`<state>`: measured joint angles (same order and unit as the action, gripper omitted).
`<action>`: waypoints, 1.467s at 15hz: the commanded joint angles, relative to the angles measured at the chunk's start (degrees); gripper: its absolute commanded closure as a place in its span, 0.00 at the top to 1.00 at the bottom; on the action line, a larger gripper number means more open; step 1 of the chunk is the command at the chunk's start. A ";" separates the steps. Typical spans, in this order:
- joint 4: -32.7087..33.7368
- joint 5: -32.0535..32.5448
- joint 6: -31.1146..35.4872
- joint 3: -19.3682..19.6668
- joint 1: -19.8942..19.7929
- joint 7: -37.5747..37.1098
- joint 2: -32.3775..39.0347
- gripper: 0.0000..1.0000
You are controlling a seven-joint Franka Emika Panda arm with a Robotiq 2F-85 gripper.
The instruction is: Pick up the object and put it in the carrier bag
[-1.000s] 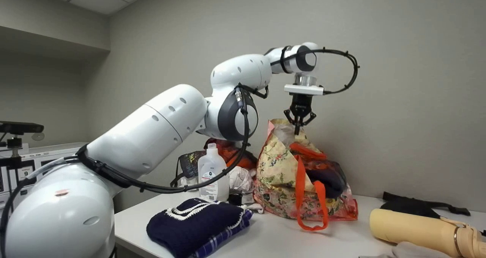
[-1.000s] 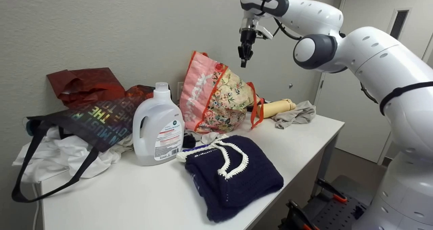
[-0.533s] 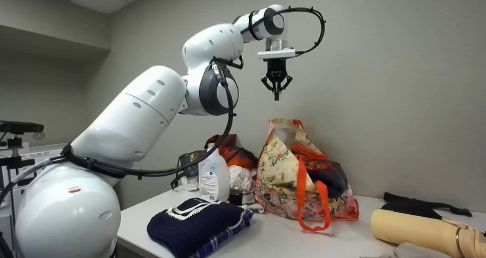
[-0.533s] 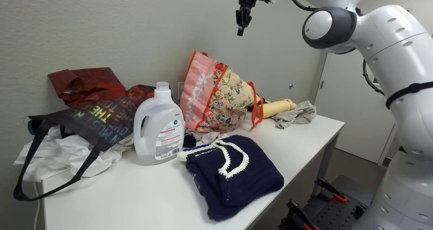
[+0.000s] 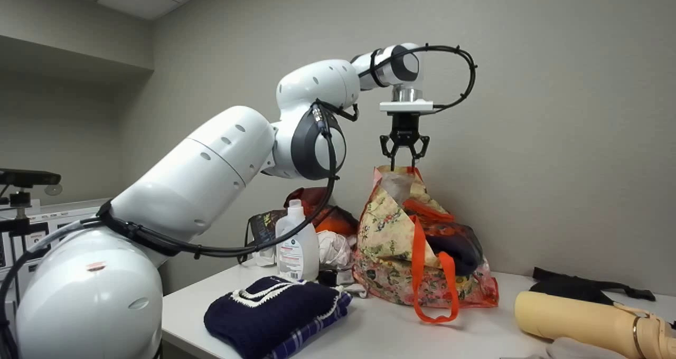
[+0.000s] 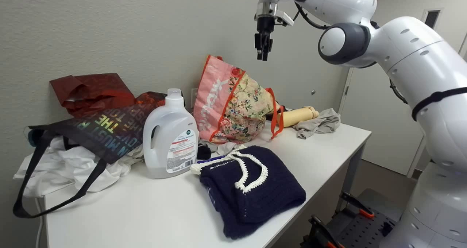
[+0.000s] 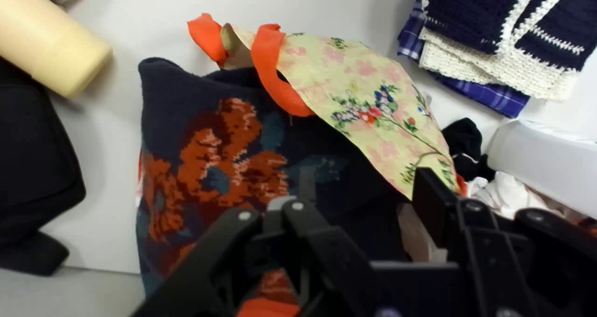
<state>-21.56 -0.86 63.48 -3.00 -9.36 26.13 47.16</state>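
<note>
Currently, I have the pincer [image 5: 403, 168] released, its tips apart; below it sits the bag [image 5: 390, 232] on the bench [image 5: 383, 330], with the garment [image 7: 247, 168] partly inside and bulging out.

the gripper [image 7: 361, 196], partly blurred, hides some of a navy garment [image 7: 205, 168] in the wrist view, whose edges crop a yellow bottle [image 7: 44, 39], folded navy cloth [image 7: 471, 14] and detergent jug [image 7: 548, 165].
</note>
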 commanded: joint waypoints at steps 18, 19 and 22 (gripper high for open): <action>-0.41 -13.01 -7.00 -8.77 -7.22 10.23 12.40 1.00; -0.25 -13.97 -7.81 -9.12 -8.14 10.74 12.67 1.00; 0.15 -17.04 -10.72 -10.56 -11.19 13.21 13.36 1.00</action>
<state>-21.03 -15.05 55.96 -11.85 -17.72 36.76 60.49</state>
